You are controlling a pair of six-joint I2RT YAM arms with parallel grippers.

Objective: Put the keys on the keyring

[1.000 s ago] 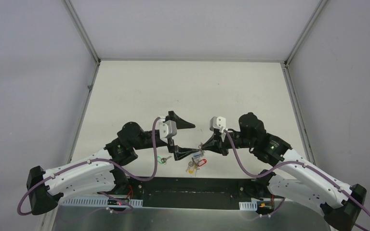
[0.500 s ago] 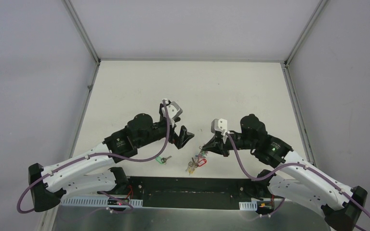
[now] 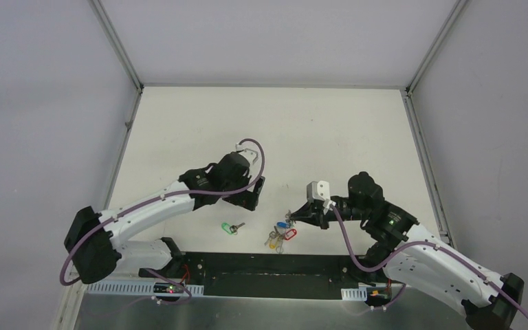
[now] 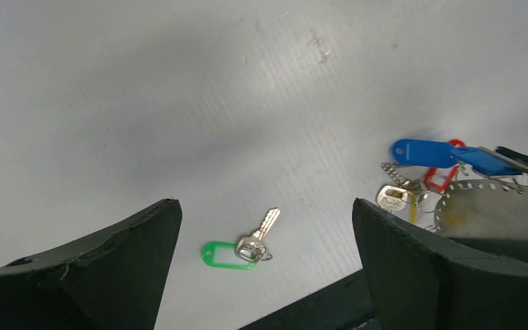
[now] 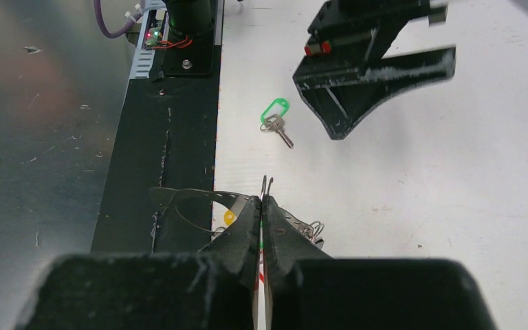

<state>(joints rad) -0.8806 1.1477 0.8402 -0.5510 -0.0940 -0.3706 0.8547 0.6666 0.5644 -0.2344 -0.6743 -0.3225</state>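
The left tool [image 3: 253,194] hangs above the surface [image 3: 268,124] with its jaws spread wide and nothing between them. In its own wrist view only the two black fingers [image 4: 103,268] show, both cut off by the lower edge. Framed between them, the green-tagged key [image 4: 244,249] lies flat and alone on the surface, its blade pointing toward 1 o'clock. From above it sits at 9 o'clock of the bunch [image 3: 280,233], clearly apart from it. The right tool [image 3: 294,216] is pressed tight together, its tip at the bunch's 2 o'clock. In the right wrist view two thin wire ends stick out past the closed tips, and a grey arc of the keyring [image 5: 192,194] curves off toward 9 o'clock over the black strip [image 5: 179,137]. The tool therefore seems to pinch the wire, though the contact itself is hidden by the fingers. In the bunch a blue tag [image 4: 423,152] lies on top, a red tag [image 4: 447,177] peeks out beneath it, and a yellow tag [image 5: 228,218] is mostly covered. Whether the blue tag's key is threaded on the wire cannot be told. A pale perforated shape [image 4: 495,206], blurred and cropped at 3 o'clock of the left wrist view, hides the rest of the bunch.
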